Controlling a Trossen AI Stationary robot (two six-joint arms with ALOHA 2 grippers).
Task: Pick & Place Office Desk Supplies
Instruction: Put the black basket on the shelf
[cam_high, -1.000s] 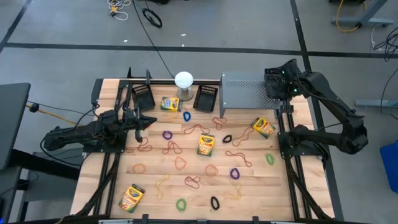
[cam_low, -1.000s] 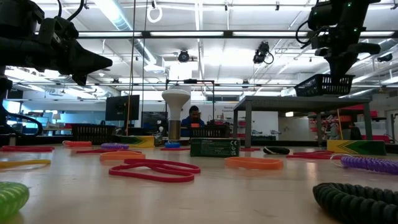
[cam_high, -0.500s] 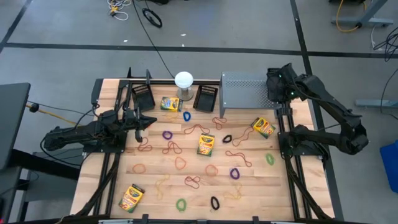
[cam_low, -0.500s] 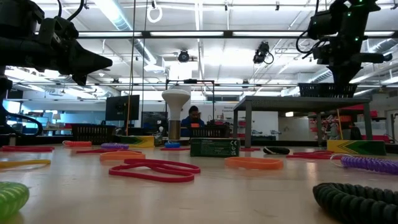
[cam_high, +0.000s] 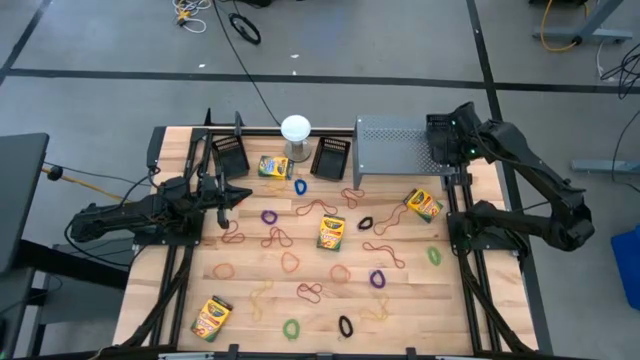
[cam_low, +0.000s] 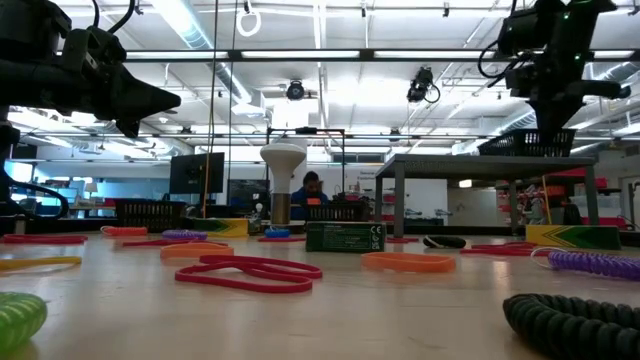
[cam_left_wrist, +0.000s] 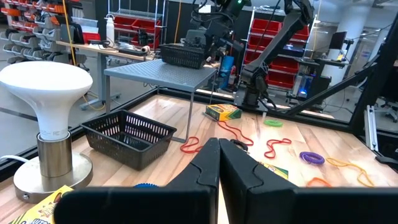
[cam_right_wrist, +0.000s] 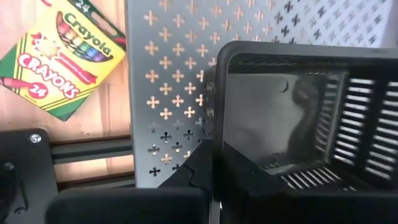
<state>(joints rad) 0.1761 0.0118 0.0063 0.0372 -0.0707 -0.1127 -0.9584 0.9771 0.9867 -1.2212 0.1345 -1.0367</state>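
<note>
Right end effector (cam_right_wrist: 211, 163) is at the far right of the table (cam_high: 250, 318), over the right end of the grey perforated riser (cam_high: 392, 146), fingers clamped on the near wall of a black mesh bin (cam_right_wrist: 298, 118). The bin sits on the riser top, right at its right end, looking level in the low view. I read this as the tail of a place step: bin is down on the riser, grip not yet let go. Next move calls for spreading the fingers clear of the mesh wall, then lifting straight up so the bin doesn't drag or tip off the edge. Left end effector (cam_left_wrist: 219, 163) waits over the left side of the table, fingers pressed together, holding nothing. Two more mesh bins (cam_high: 231, 156) (cam_high: 331, 156) sit at the far edge either side of the white globe (cam_high: 296, 128). Crayon boxes (cam_high: 331, 232) and rubber-band loops (cam_high: 291, 262) lie scattered across the table, unsorted, so most of the task looks left.
</note>
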